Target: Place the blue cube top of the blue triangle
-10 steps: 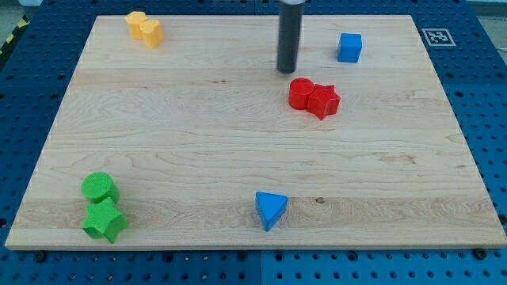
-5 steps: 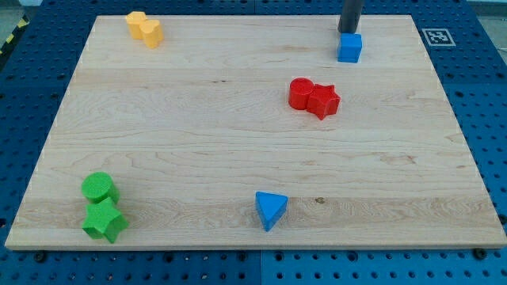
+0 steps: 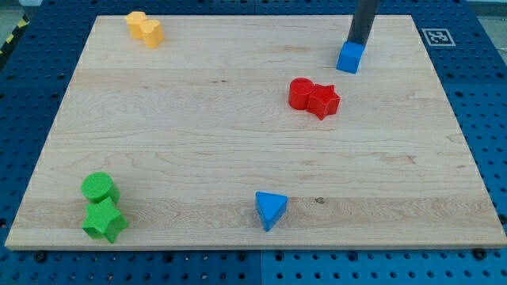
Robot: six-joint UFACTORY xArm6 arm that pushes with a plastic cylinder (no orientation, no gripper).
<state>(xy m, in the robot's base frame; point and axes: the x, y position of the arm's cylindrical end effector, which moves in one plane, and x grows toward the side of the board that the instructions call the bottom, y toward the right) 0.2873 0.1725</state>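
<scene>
The blue cube [image 3: 349,58] sits near the view's top right of the wooden board [image 3: 198,142]. My tip [image 3: 357,43] touches the cube's upper right edge, on the side away from the blue triangle. The blue triangle [image 3: 270,210] lies near the view's bottom edge, a little right of centre, far below the cube.
A red cylinder [image 3: 300,93] and a red star-like block [image 3: 323,101] touch each other, between the cube and the triangle. Two yellow blocks [image 3: 144,28] sit at the top left. A green cylinder [image 3: 99,188] and a green star [image 3: 104,221] sit at the bottom left.
My tip moved from the board's top middle to the right, behind the blue cube, and has pushed the cube slightly down and left.
</scene>
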